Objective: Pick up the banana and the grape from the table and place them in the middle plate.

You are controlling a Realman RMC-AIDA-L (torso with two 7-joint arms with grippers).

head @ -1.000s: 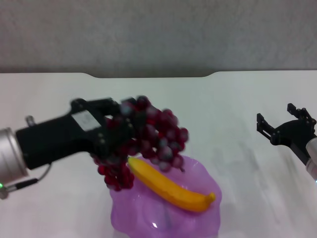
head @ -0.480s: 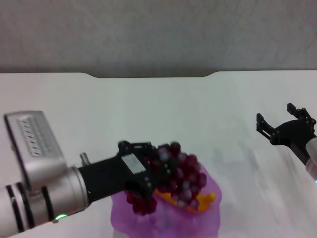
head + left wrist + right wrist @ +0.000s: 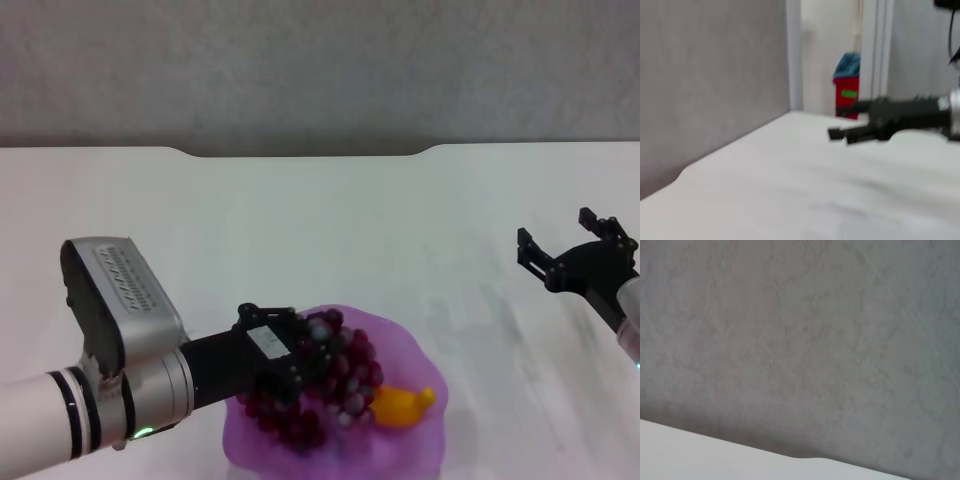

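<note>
The grape bunch (image 3: 338,383) lies low in the purple middle plate (image 3: 405,350) at the near edge of the white table (image 3: 300,220). It covers most of the banana (image 3: 404,405), of which only the right end shows. My left gripper (image 3: 300,362) reaches in from the left, down at the plate, shut on the grape bunch, with its fingertips buried in the grapes. My right gripper (image 3: 560,238) is open and empty, parked above the table at the far right. It also shows far off in the left wrist view (image 3: 840,134).
The table's notched far edge (image 3: 300,152) meets a grey wall. The left wrist view shows a red bin with a blue bag (image 3: 847,91) beyond the table. The right wrist view shows only wall and table edge.
My left gripper has carried the grape bunch toward me and down, from above the plate's far left rim into the plate, onto the banana. The right arm has not moved.
</note>
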